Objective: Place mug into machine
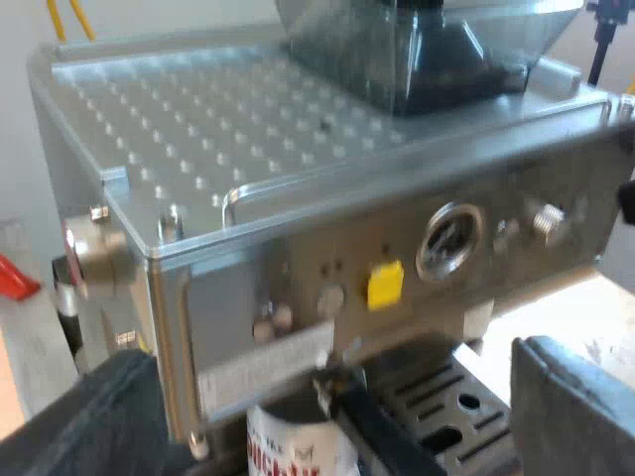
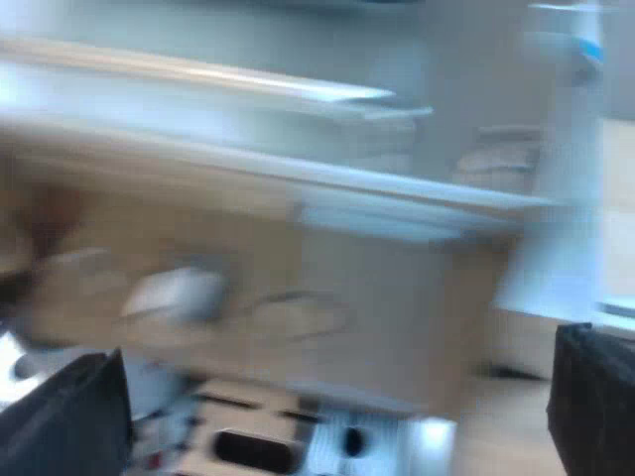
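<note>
The left gripper [image 1: 332,362] faces the front of the espresso machine [image 1: 298,278], with its 2 black fingers [image 1: 89,421] set wide apart; the jaws are open and grip nothing. The mug [image 1: 293,446], white with red lettering, stands upright below the front panel, close under the machine's overhang and just beside the slotted drip tray [image 1: 451,407]. It lies in the gap between the 2 fingers and touches neither of them. Whether its base rests on the tray cannot be determined. A dark part sits against the mug's rim; its identity cannot be determined. On the front panel, a round pressure gauge [image 1: 449,241] sits near a yellow button [image 1: 385,285], with several metal knobs along the same row. The dimpled top plate [image 1: 198,119] carries the bean hopper [image 1: 427,50] at its far end. The right gripper [image 2: 335,347] also has its 2 fingers [image 2: 60,416] spread wide, jaws open and holding nothing. A metal surface with dark slots [image 2: 258,451] lies between them, near a pale brown wooden surface [image 2: 397,307]
</note>
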You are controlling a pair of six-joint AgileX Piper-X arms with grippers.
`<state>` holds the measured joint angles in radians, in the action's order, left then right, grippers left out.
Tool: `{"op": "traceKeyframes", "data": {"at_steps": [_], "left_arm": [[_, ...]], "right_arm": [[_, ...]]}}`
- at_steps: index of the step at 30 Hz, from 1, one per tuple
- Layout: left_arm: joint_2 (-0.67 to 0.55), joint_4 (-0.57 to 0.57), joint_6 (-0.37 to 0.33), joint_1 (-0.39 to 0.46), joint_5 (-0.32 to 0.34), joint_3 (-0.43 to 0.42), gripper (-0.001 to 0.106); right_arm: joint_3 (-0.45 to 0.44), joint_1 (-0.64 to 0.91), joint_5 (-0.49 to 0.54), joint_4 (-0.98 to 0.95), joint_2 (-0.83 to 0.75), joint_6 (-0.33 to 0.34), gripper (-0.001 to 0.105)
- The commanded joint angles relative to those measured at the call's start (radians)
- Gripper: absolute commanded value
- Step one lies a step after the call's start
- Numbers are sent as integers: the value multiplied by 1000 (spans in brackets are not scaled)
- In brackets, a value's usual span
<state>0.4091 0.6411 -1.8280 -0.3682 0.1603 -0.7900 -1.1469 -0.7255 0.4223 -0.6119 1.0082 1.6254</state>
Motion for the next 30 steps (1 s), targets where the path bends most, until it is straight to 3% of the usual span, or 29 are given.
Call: {"op": "traceKeyframes", "data": {"at_steps": [1, 5, 14, 16, 19, 21, 27, 30], "left_arm": [[41, -19, -12, 39, -30, -38, 73], [75, -19, -8, 134, -24, -69, 73], [78, -11, 3, 401, 130, -80, 73], [69, 3, 3, 419, 132, -80, 73], [37, 64, 25, 415, 128, -80, 73], [10, 104, 48, 407, 103, -80, 73], [-115, 240, 83, 368, -84, -80, 73], [-182, 279, 83, 368, -117, -75, 73]], "right_arm": [[-8, 162, -84, -40, -56, 35, 86], [-8, 322, -171, -61, -93, 78, 86], [-5, 672, -373, -130, -164, 156, 86], [-1, 712, -400, -144, -182, 172, 86], [77, 755, -403, -167, -303, 204, 86], [114, 752, -403, -188, -358, 216, 86], [212, 749, -403, -238, -575, 221, 86], [247, 749, -405, -262, -676, 221, 86]]}}
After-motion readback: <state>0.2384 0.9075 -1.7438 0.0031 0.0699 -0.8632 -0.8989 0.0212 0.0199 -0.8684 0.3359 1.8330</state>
